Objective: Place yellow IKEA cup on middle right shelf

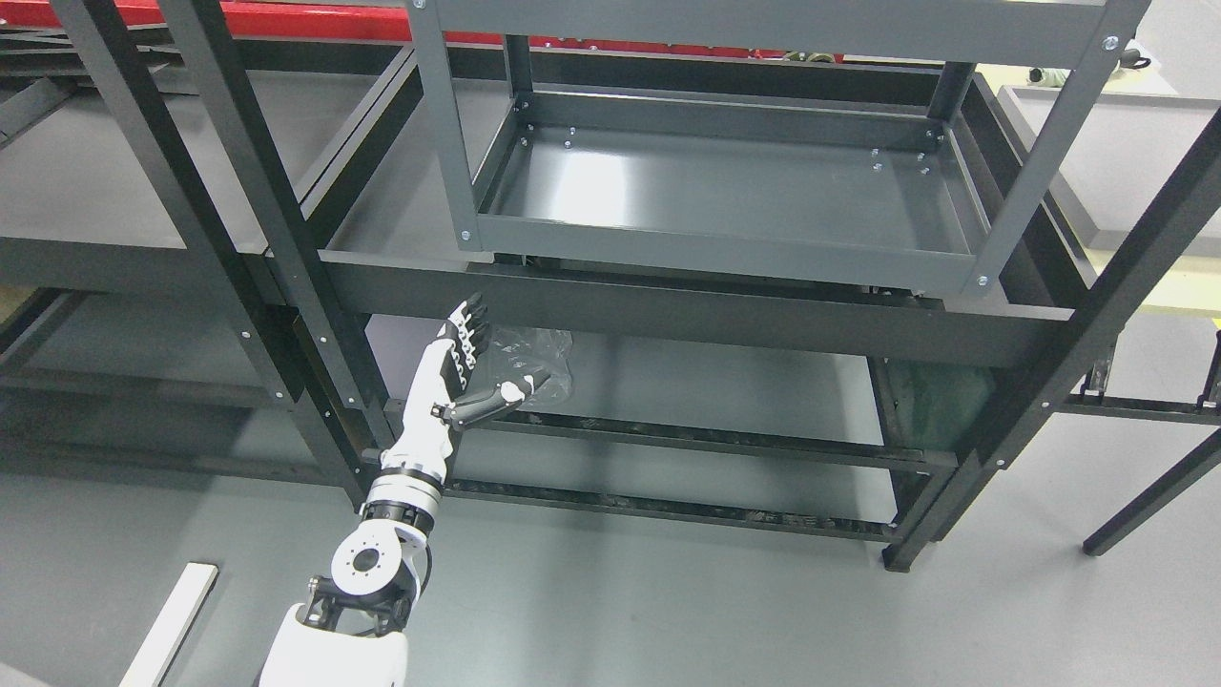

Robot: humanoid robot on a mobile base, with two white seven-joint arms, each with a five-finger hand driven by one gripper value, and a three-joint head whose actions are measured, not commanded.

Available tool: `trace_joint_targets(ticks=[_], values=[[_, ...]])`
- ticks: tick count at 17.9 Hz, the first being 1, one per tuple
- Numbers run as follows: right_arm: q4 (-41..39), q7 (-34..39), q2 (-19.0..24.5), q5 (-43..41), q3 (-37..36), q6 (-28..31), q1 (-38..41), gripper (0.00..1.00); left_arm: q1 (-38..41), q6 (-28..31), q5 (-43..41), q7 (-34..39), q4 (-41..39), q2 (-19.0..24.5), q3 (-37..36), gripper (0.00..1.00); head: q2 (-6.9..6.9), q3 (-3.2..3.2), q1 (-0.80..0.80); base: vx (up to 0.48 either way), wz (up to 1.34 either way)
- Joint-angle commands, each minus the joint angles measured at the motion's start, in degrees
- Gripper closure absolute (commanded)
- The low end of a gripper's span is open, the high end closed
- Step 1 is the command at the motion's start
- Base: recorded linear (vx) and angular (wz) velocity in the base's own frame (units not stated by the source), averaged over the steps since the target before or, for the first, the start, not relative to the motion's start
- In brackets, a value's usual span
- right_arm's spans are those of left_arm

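While your left hand reaches wide open beside the clear bag, no yellow cup shows; find it.

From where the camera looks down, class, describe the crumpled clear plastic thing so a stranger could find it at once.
Start at the dark metal shelving rack and drop to the shelf below its wide front beam. At that shelf's left end, right beside the left robot hand, lies a crumpled clear plastic wrapper. It is the only see-through thing among matt grey surfaces.
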Motion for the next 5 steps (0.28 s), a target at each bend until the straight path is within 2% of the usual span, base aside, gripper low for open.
trace_joint_targets(ticks=[1, 5], values=[[0.01, 0.02, -1.00, -1.41, 0.97, 0.04, 0.80, 0.01, -0.09, -0.03, 0.06, -0.17, -0.77, 1.00, 1.21, 0.01, 0.00, 0.00, 0.00, 0.000, 0.00], [0.01, 0.02, -1.00, -1.41, 0.97, 0.04, 0.80, 0.01, -0.01, -0.03, 0.06, -0.26, -0.77, 1.00, 1.38, 0.01, 0.00, 0.00, 0.00, 0.000, 0.00]])
